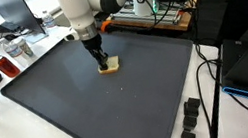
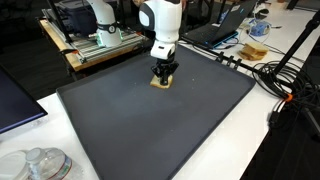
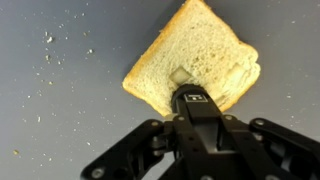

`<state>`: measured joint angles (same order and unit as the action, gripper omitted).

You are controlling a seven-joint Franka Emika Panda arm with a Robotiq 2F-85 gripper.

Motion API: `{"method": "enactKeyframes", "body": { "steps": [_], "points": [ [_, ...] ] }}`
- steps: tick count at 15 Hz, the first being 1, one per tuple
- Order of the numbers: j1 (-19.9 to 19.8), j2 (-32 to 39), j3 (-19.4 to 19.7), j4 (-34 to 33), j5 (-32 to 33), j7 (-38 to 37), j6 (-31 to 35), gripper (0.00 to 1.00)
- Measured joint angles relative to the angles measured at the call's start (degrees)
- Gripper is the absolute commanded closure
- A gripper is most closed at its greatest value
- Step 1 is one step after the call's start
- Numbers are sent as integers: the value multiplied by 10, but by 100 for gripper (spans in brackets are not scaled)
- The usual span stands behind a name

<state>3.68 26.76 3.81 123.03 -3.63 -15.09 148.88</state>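
The slice of white bread [image 3: 195,65] looked light, soft and easily crushed. Its crumb would give under any firm touch and the crust would tear or shed flakes if dragged, so a hold across two opposite crust edges, or low at one corner where the crust stiffens it, seemed safer than the spongy middle. It was a squarish sandwich slice with a pale cream face, a thin tan crust all round and one slightly domed side. In the wrist view there was a small dent in its face just ahead of the fingertips. It lay flat on the dark grey mat [image 1: 122,115], toward the mat's far edge as both exterior views showed it and well clear of the near edge and the corners. The gripper [image 3: 190,93] stood almost upright over the slice with its fingers slightly apart. Their tips bore down on the top of the bread rather than pinching it. A few pale crumbs [image 3: 50,40] lay scattered on the mat beside the slice.
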Motion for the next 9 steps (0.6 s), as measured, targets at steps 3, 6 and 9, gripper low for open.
{"method": "enactKeyframes", "body": {
  "steps": [3, 6, 9],
  "points": [
    [0, 0, 0, -1, 4, 17, -1, 95],
    [6, 1, 4, -3, 11, -5, -5, 95],
    [14, 4, 10, -9, 11, -41, -14, 95]
  ]
}}
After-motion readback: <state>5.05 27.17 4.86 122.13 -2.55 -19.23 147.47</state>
